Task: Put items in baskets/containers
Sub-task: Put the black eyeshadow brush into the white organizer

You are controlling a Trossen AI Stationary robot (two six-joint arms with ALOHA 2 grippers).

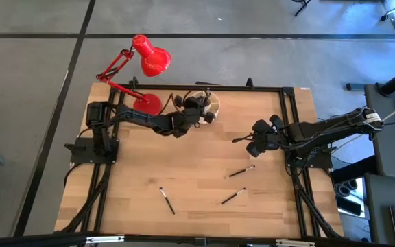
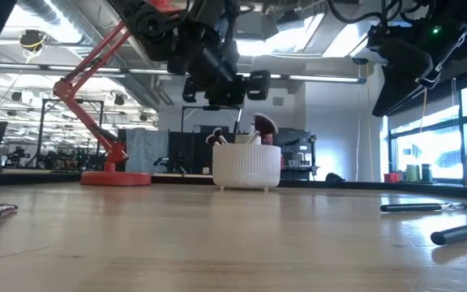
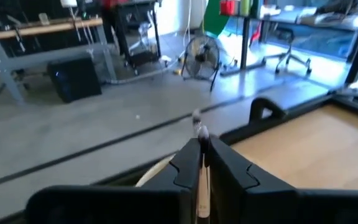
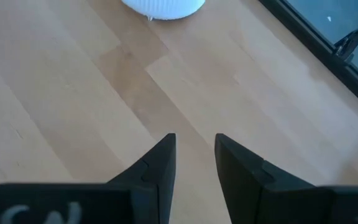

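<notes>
The round cream organiser (image 1: 210, 104) stands at the table's far edge beside the red lamp's base; in the low view (image 2: 246, 166) several brushes stick up out of it. My left gripper (image 1: 199, 110) hovers over the organiser, shut on a thin brush (image 3: 199, 132). My right gripper (image 1: 251, 145) is open and empty above the table's right middle, and its wrist view (image 4: 195, 155) shows bare wood below it. Three dark brushes lie flat on the table: one (image 1: 242, 171), one (image 1: 233, 196) and one (image 1: 167, 200). My left gripper pinches the thin brush's shaft (image 3: 200, 163) between its two shut fingers. The brush lies along the fingers, and its tip (image 3: 197, 119) sticks out past the fingertips. It is lifted clear of the table, above the organiser's rim (image 3: 153, 175).
The red desk lamp (image 1: 149, 58) stands at the far left, its base (image 2: 116, 177) next to the organiser. A black frame (image 1: 290, 92) borders the table's edges. Bare wood lies between the two arms and toward the near edge, where the loose brushes are.
</notes>
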